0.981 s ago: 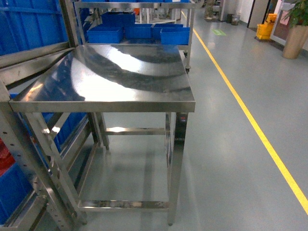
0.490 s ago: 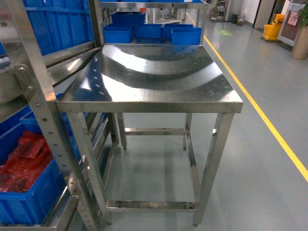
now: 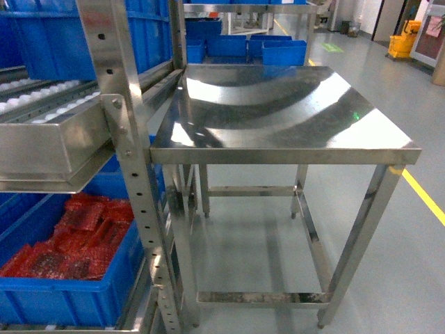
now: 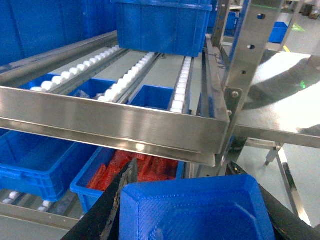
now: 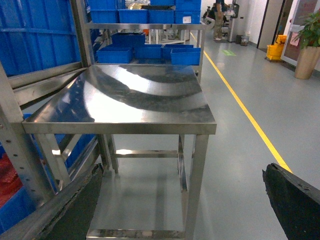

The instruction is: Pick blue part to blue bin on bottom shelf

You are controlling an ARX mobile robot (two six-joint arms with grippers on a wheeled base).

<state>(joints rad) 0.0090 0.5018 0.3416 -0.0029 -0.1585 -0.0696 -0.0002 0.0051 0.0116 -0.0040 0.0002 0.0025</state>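
Left gripper [image 4: 195, 210] clamps blue part [image 4: 197, 212], dark fingers [image 4: 112, 200] pressed to both sides, at bottom of left wrist view. Right gripper [image 5: 182, 200] spread wide, holds nothing, idle before steel table [image 5: 120, 107].

Just ahead: front rail [image 4: 115, 127] of roller shelf crosses path above part. Risk: part strikes rail on way in, slips from grip.

Below rail: bin of red parts [image 4: 137, 167] nearest. Risk: drop into wrong bin. Beside it, emptier blue bin [image 4: 35, 160]; likely target, not certain.

Bottom shelf [image 3: 135, 309] visible.
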